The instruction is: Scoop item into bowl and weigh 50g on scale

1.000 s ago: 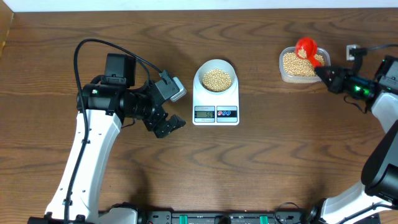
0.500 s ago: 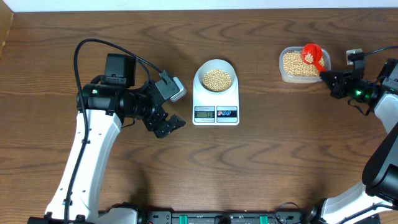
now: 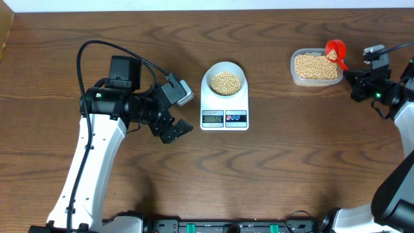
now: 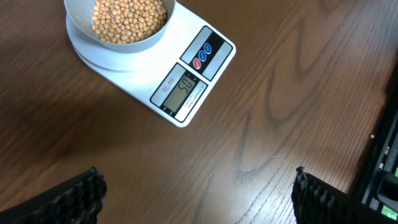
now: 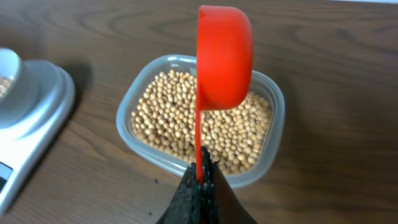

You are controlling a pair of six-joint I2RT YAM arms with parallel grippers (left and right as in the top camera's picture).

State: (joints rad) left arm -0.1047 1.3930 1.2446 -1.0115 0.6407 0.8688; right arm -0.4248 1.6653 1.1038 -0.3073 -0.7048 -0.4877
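your right gripper has pulled back to the right since a second ago, clamped tight on the red scoop, whose cup is now over the clear tub edge. the tub holds beans, and more of them fill the bowl on the scale. left gripper is spread wide, empty, unmoved.

place: likely a robotics lab | cue: white robot arms at wooden table

- Overhead: straight down on the whole table.
- Left wrist: close, tilted down, scale ahead of left fingertips.
- Right wrist: low, facing ahead of right fingertips; all three share the scale.
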